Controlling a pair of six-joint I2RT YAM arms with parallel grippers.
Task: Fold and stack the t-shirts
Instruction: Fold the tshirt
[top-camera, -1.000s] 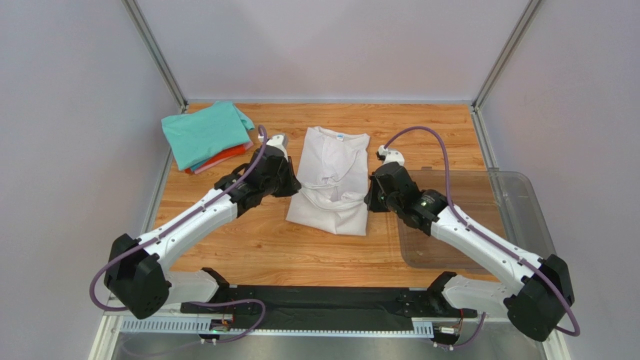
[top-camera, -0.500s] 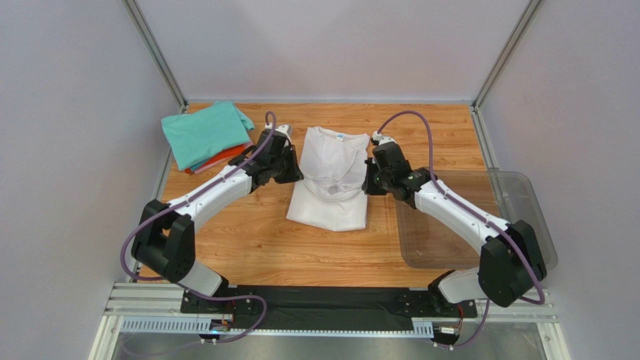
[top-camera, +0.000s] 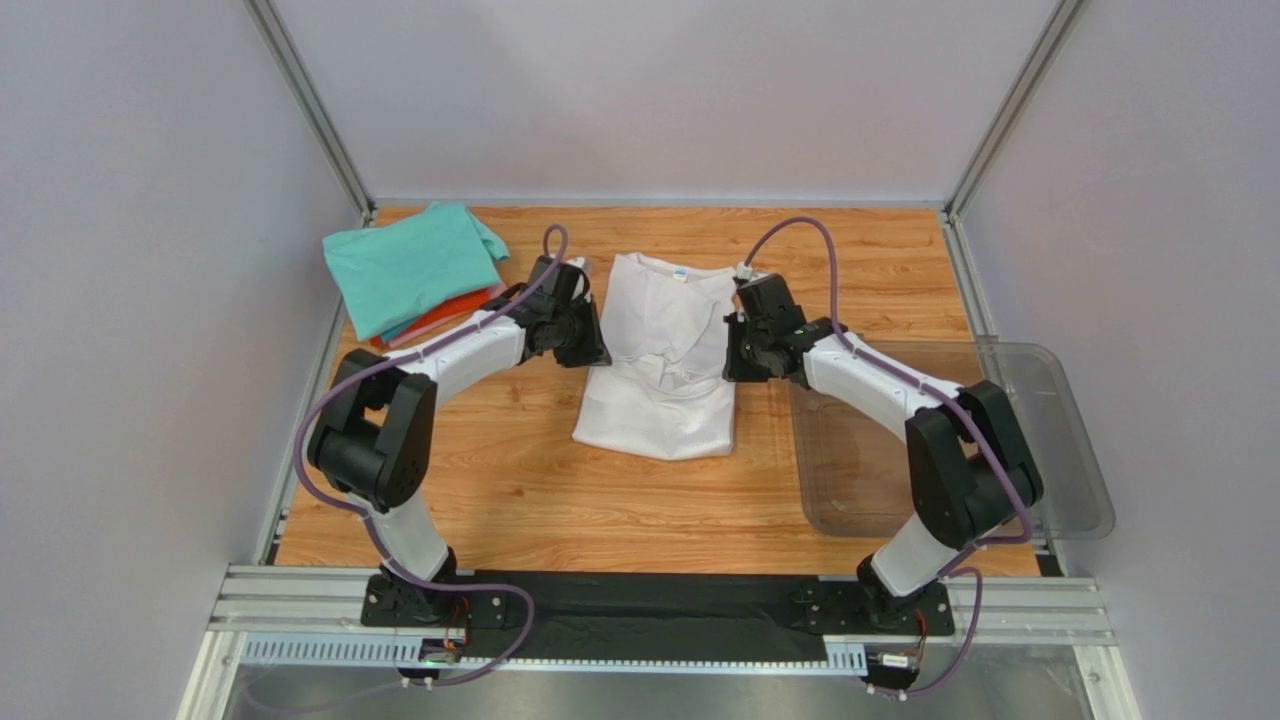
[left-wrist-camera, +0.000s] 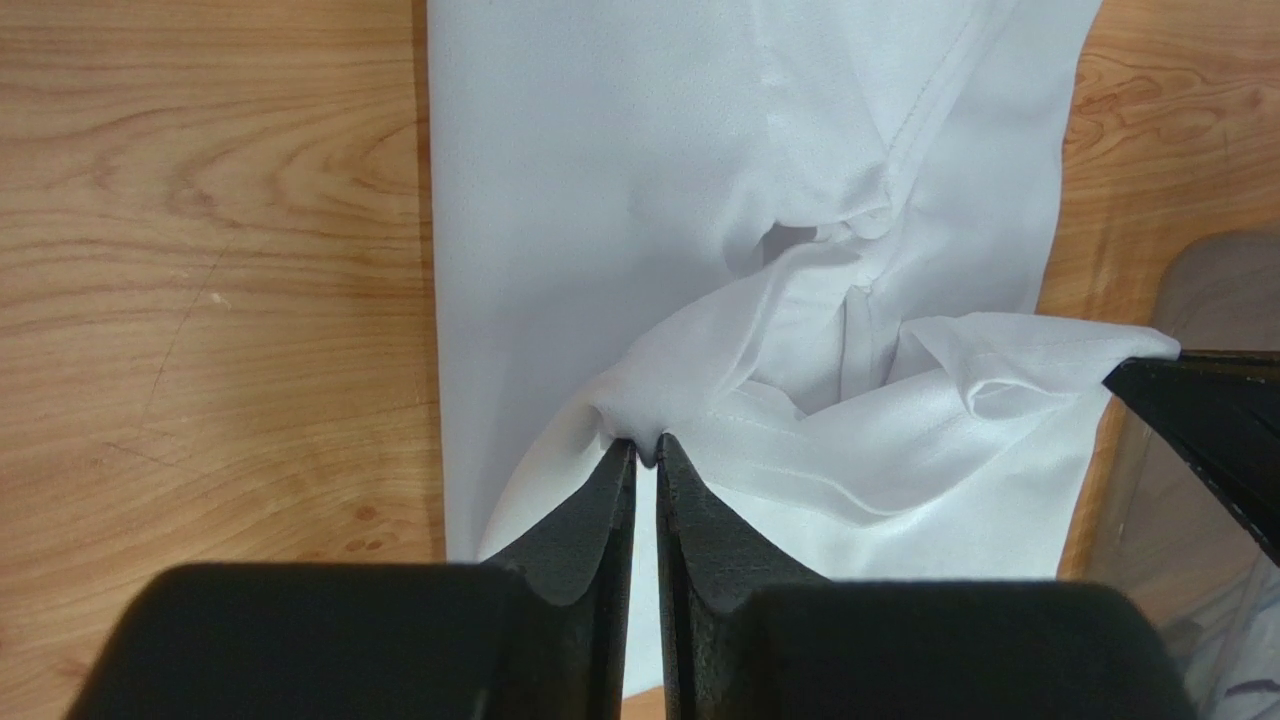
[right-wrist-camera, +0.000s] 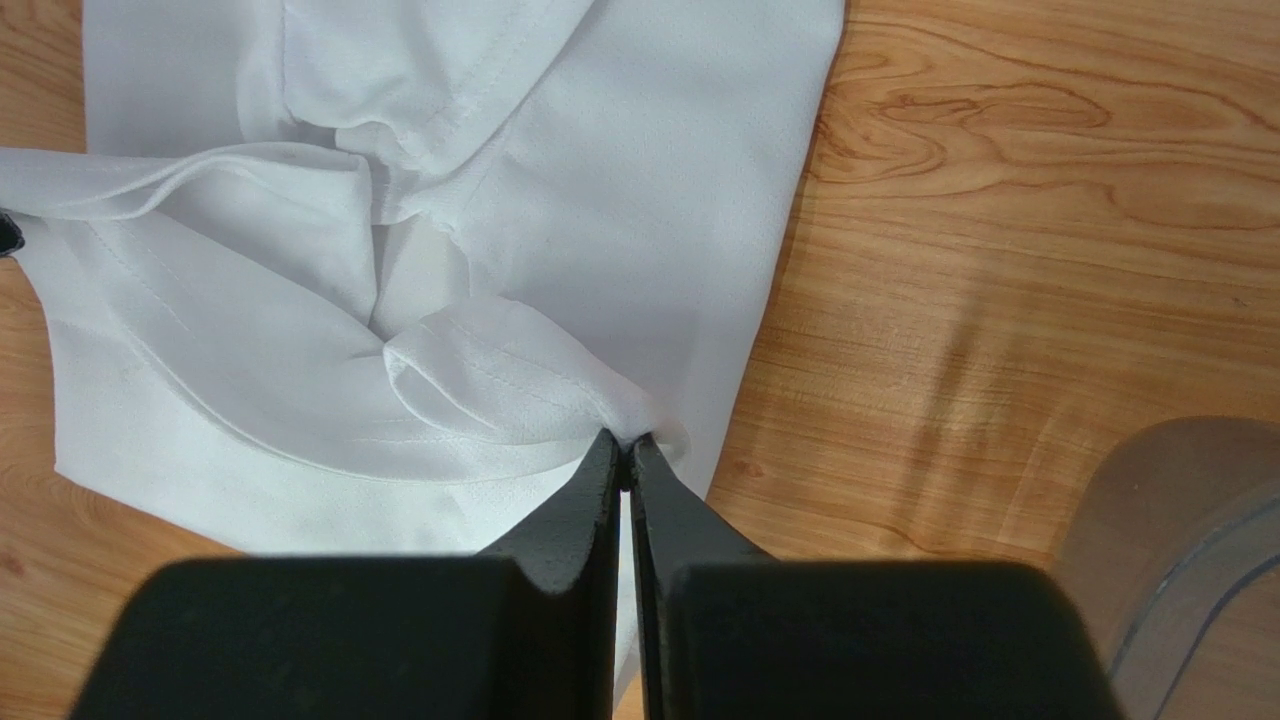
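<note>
A white t-shirt with a small blue neck label lies in the middle of the wooden table, its near hem lifted and carried over its body toward the collar. My left gripper is shut on the hem's left corner, seen in the left wrist view with the white cloth beneath. My right gripper is shut on the hem's right corner, seen in the right wrist view over the shirt. A folded stack with teal on top and pink and orange-red below lies at the far left.
A clear plastic bin stands at the right side of the table; its rim shows in the left wrist view and the right wrist view. Grey walls and metal frame posts close in the table.
Both grippers have carried the white shirt's near hem away from the bases toward the collar. The folded part now covers more of the shirt and both arms reach further out.
</note>
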